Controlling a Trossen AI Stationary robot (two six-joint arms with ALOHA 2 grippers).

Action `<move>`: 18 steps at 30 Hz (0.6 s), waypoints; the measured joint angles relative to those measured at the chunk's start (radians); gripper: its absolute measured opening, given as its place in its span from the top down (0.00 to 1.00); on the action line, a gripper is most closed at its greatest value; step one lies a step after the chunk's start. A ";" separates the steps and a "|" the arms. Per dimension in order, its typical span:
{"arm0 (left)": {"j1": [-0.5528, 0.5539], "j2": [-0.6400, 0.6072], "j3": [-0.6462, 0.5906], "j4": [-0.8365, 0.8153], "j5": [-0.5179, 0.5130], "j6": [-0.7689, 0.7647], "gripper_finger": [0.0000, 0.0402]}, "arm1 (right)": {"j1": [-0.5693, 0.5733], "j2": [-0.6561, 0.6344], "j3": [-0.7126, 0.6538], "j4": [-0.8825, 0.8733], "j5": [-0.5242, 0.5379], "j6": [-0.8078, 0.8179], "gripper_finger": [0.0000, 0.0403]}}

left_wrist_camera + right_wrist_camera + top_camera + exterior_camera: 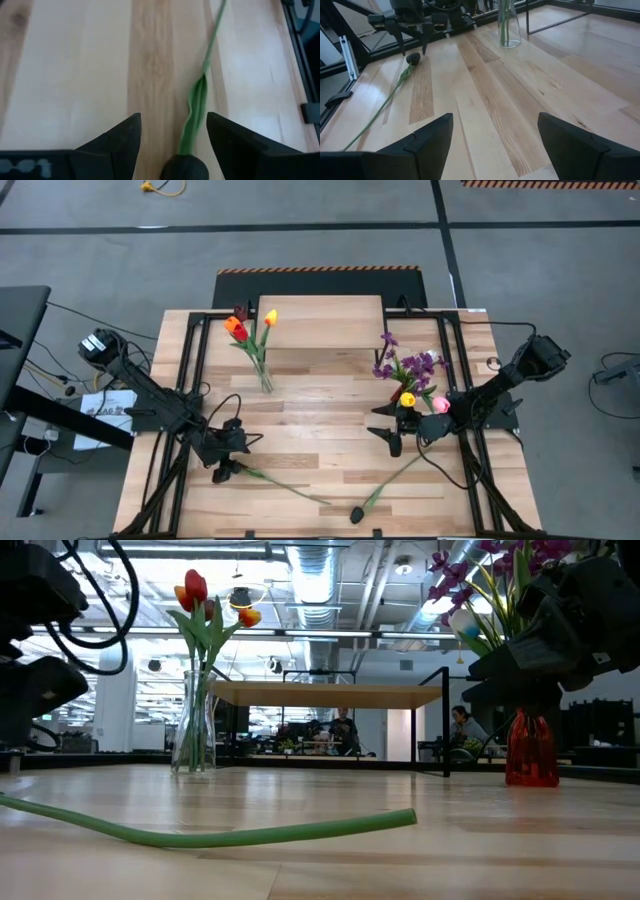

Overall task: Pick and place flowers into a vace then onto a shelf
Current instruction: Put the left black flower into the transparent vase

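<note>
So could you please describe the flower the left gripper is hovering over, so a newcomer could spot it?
On the table's near left part, below the left gripper, lies a black-headed flower. Its green stem runs toward the table's middle. The other loose flower lies farther right, and the rest stand in vases.

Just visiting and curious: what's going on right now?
Left claw open, poised over dark-headed flower lying on table. Right claw open, empty, beside red vase. Nothing in the way.

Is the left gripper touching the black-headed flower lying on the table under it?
Apart. In the left wrist view the left gripper stands open, and the black flower with its green stem lies between the fingers with bare wood showing on both sides.
</note>
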 joint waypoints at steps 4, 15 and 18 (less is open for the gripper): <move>-0.027 0.047 0.000 0.031 0.016 0.007 0.47 | 0.000 0.000 0.000 0.001 0.000 0.000 0.29; -0.036 0.274 0.044 0.123 0.123 0.029 0.47 | 0.000 0.000 0.000 0.002 0.000 0.007 0.29; -0.036 0.276 0.058 0.095 0.124 0.030 0.47 | 0.000 0.000 0.000 0.002 0.000 0.015 0.29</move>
